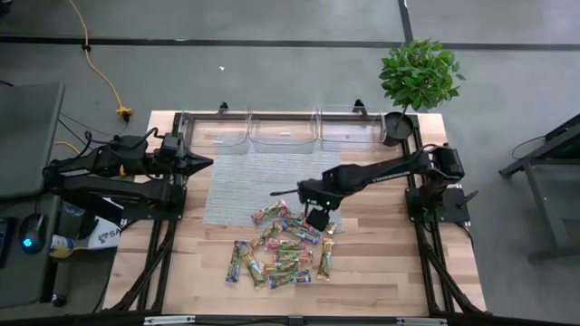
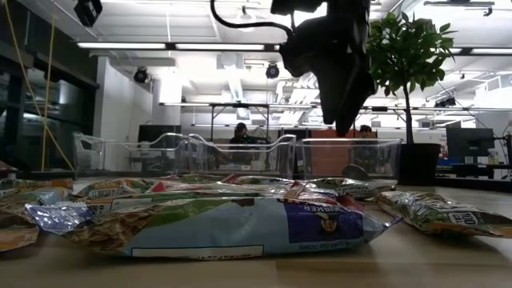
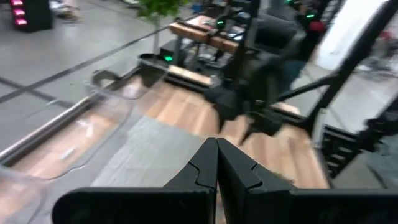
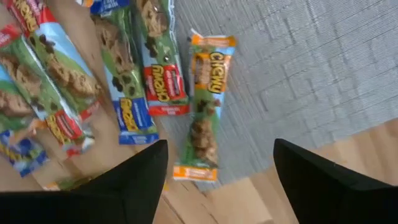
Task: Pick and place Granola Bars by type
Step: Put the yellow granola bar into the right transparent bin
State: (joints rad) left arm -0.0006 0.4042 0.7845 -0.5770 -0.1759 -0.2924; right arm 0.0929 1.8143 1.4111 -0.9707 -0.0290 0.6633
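pale wood makes up the desk (image 1: pixel 381 263), with a grey mat (image 1: pixel 245 186) across its middle. going left to right: the left hand (image 1: pixel 207 163) waits at the left edge of the mat, its fingers pressed together and holding nothing. along the far edge stand three clear bins (image 1: pixel 283 129), and as far as the high view shows, none has a bar in it yet. so the sorting looks barely begun, and nearly all of it is left to do.

the granola bars (image 1: pixel 281 249) lie in a loose heap on the near half of the desk, just in front of the mat, some overlapping and a few reaching onto the mat's edge. right of centre, the right hand (image 1: pixel 317 217) hangs over the far right side of the heap with its fingers spread wide and nothing between them. its wrist view looks straight down on an orange and green bar (image 4: pixel 204 109) lying partly on the mat, between the two fingers and below them, likely the next to be picked.

the bars are flat, oblong and shiny, with crinkled wrappers: some blue and silver, some with red labels, some green and orange. a potted plant (image 1: pixel 419 74) stands at the far right corner
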